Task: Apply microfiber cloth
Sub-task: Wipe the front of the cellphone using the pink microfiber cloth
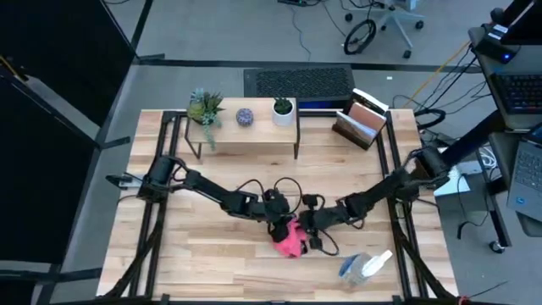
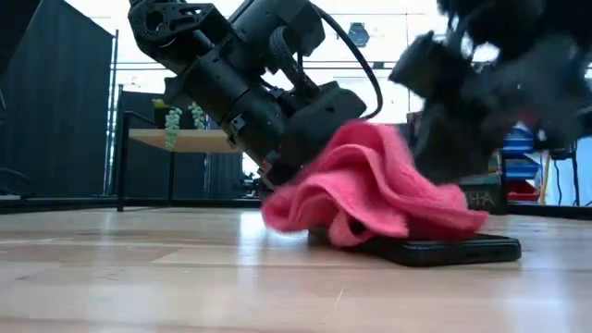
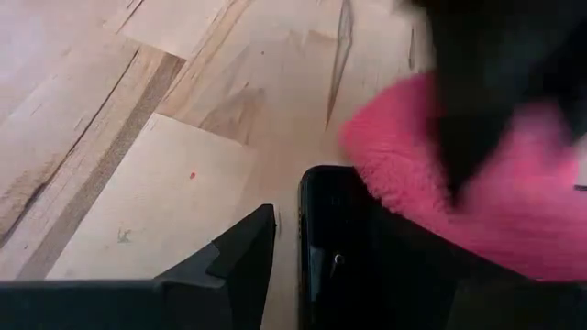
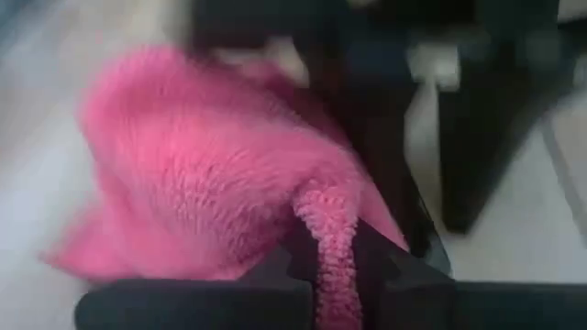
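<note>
A: Where is the microfiber cloth (image 2: 370,190) at this moment?

B: Bunched in a pink heap on top of the black smartphone (image 2: 444,248), which lies flat on the worktop (image 1: 212,254) near the middle, toward the front edge. In the low view the cloth covers most of the phone and one end of the phone sticks out bare.

A: Which arm has it?

B: The right gripper (image 4: 335,261). Its wrist view shows a fold of the cloth pinched between the two fingers, so the jaws are clamped on the fabric.

A: And the left gripper (image 1: 273,222)?

B: It sits low, just beside the cloth and over the phone's end. Its wrist view shows one finger (image 3: 240,257) beside the phone's edge with a gap next to it; the other finger is hidden, so I cannot tell how its jaws stand.

A: Anything else close by?

B: A spray bottle (image 1: 364,266) stands upright near the front right corner, apart from the cloth
</note>
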`<action>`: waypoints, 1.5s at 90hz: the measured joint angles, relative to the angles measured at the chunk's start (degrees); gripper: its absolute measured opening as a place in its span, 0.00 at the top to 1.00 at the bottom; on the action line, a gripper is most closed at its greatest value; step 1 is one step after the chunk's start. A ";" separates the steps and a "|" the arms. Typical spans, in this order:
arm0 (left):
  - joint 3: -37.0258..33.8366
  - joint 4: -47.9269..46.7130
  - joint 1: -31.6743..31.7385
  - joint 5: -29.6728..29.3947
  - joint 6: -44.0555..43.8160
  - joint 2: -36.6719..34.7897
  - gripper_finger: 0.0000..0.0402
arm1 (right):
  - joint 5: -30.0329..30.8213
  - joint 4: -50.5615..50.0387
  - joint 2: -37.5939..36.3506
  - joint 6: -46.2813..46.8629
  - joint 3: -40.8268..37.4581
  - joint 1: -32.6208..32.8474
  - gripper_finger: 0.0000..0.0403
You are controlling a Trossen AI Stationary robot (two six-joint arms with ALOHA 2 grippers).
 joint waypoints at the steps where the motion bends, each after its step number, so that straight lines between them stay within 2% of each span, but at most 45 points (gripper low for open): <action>1: 0.00 -0.03 0.00 0.03 -0.01 0.00 0.59 | -0.49 0.09 0.41 0.27 0.10 -0.04 0.99; 20: 0.00 0.06 0.00 0.15 0.95 -0.02 0.59 | -13.64 6.97 3.99 5.49 0.13 3.69 0.99; 28: 0.00 0.13 0.00 0.15 1.07 -0.01 0.59 | -16.65 7.17 3.65 6.61 0.09 5.03 0.99; 38: 0.00 0.15 0.00 0.15 1.11 0.00 0.59 | -22.98 1.01 1.90 8.65 0.06 6.41 0.99; 45: -0.04 0.29 0.00 0.14 1.11 0.00 0.59 | -24.51 -6.24 -1.07 8.94 0.02 6.45 0.99; 61: -0.04 0.44 0.01 0.14 1.12 0.00 0.59 | -20.86 -26.19 -11.57 6.24 -0.26 5.01 0.99; 78: -0.04 0.46 0.02 0.15 1.16 0.00 0.59 | -4.25 -46.23 -22.49 5.36 -0.26 1.28 0.99; 87: -0.04 0.45 0.02 0.16 1.20 -0.10 0.59 | 4.94 -52.11 -25.93 7.34 -0.26 -0.41 0.99; 91: -0.04 0.44 0.04 0.26 1.29 -0.11 0.59 | 6.92 -52.98 -26.94 7.89 -0.26 -0.92 0.99; 103: -0.05 0.38 0.04 0.28 1.55 -0.55 0.59 | 6.92 -52.69 -28.45 8.46 -0.22 -1.85 0.99; 117: 1.09 -0.74 0.06 0.77 2.96 -1.75 0.59 | 6.86 -53.71 -28.47 16.18 -0.17 -2.36 0.97; 124: 1.42 -1.63 -0.20 1.22 4.56 -2.62 0.59 | 6.27 -57.23 -29.01 20.48 -0.15 -3.73 0.91; 135: 1.32 -5.36 -1.11 -0.77 6.49 -6.26 0.59 | 5.50 -62.82 -30.83 28.43 -0.15 -5.68 0.74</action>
